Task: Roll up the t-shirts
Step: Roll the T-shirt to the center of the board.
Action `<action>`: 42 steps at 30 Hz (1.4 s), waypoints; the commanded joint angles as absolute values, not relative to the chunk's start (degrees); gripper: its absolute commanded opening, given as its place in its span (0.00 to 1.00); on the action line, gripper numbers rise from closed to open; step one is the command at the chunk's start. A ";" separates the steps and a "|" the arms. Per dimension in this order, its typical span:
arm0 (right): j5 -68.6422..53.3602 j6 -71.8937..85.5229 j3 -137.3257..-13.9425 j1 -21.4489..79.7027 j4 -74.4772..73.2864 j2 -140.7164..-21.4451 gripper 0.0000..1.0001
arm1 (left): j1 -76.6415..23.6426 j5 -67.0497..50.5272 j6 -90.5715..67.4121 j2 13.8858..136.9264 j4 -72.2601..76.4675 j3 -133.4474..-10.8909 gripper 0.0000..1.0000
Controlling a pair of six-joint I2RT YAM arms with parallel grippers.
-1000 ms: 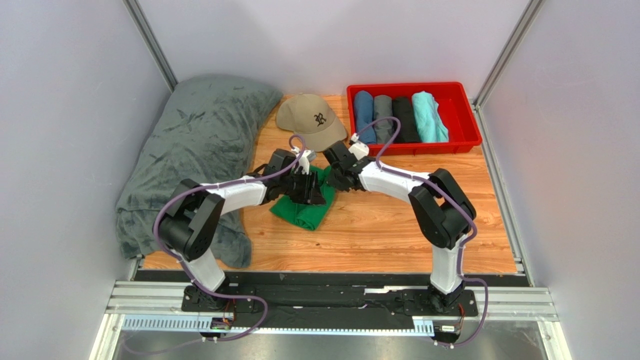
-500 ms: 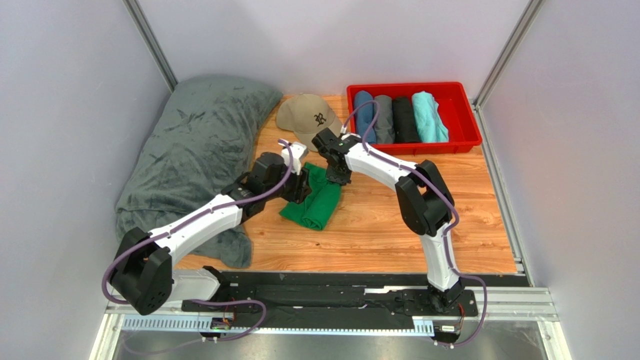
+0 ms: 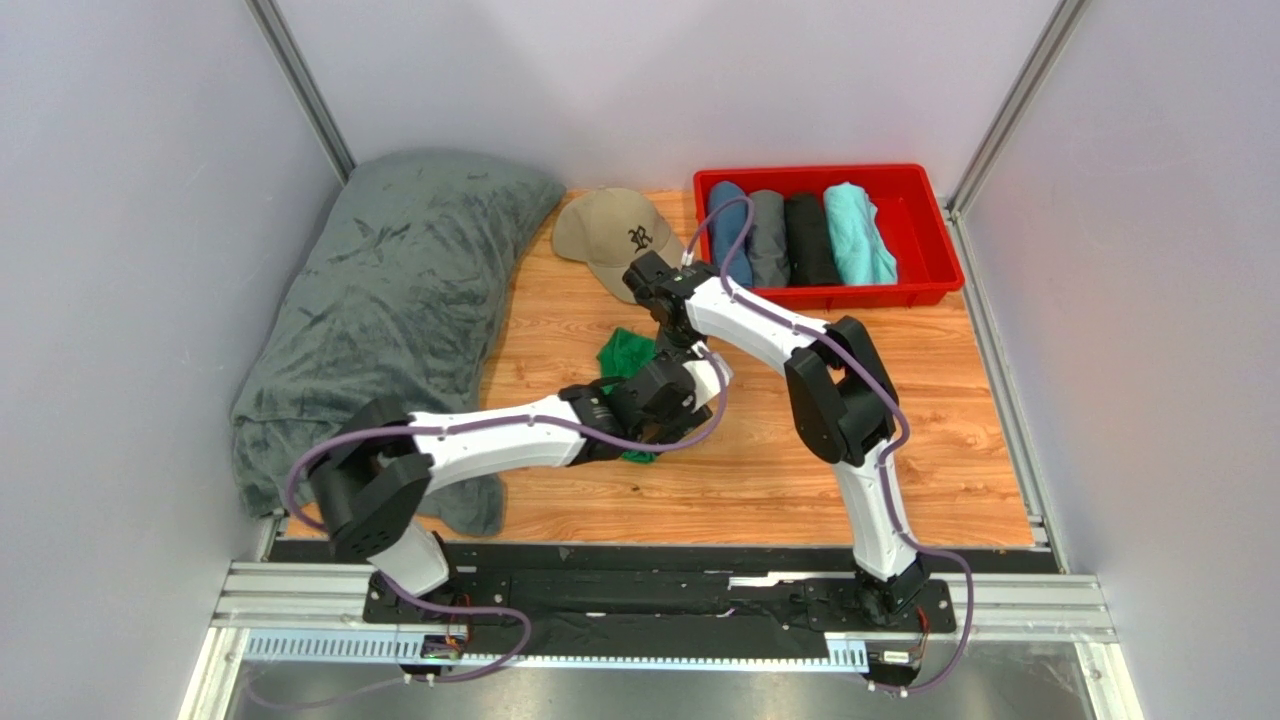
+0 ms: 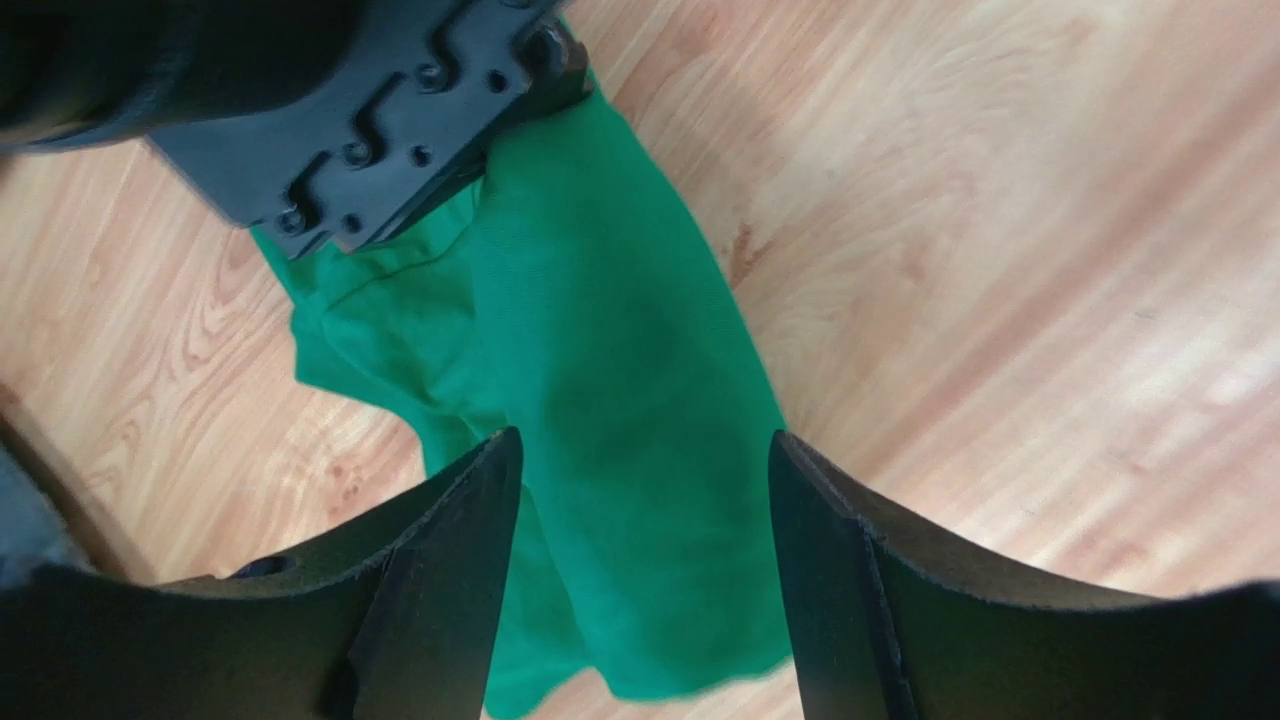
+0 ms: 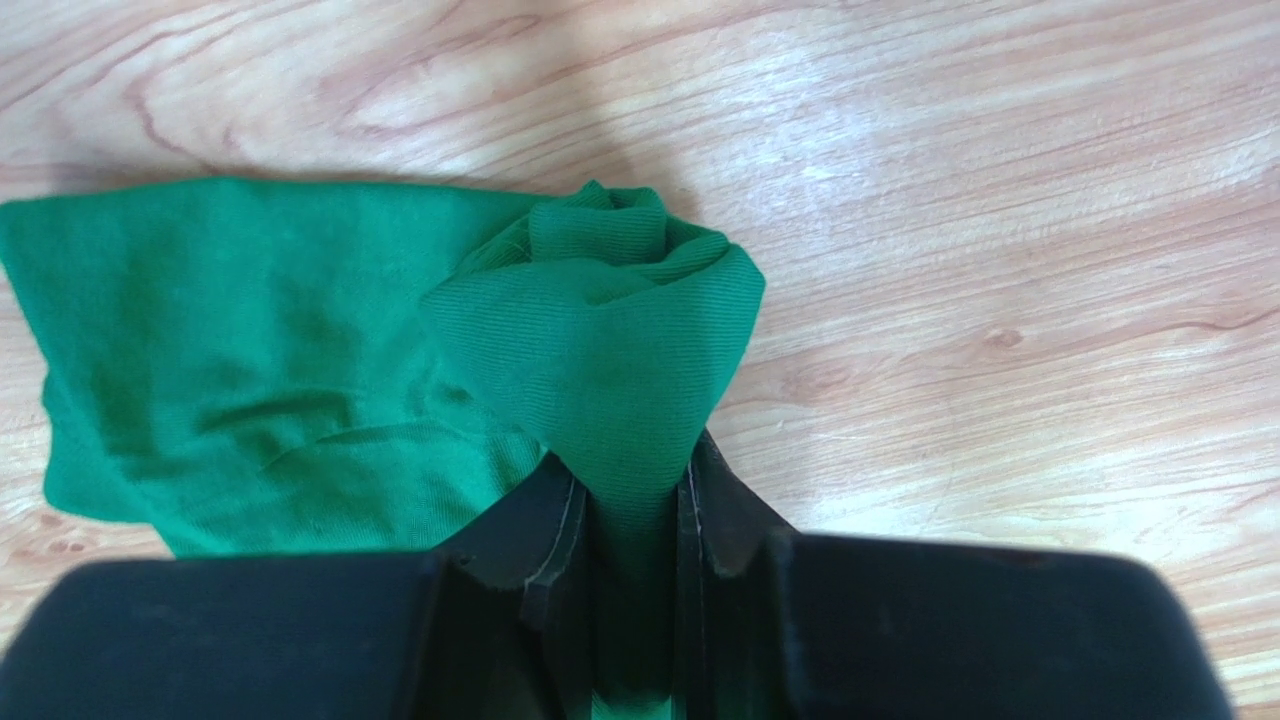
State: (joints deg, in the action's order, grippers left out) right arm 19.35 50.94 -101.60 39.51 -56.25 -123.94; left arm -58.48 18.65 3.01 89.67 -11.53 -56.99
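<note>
Between the right fingers the shirt is matt green cloth with a fine knitted weave; the fingers are matt black plastic. The left fingers are matt black too, rough-edged. Under them the table is pale grained wood with a soft sheen. Beyond the jaws: plush grey blanket, glossy red plastic bin.

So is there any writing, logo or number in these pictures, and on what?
On the tan cap: a dark emblem on its front, too small and blurred to read; possibly one ornate letter.
On the green t-shirt, the red bin and the rolled shirts in it: no text to be seen.
</note>
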 commanded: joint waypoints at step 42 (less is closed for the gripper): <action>11.44 55.54 -88.08 36.48 -35.44 -114.45 0.58 | -52.74 8.55 -9.05 93.10 -8.01 -52.49 0.00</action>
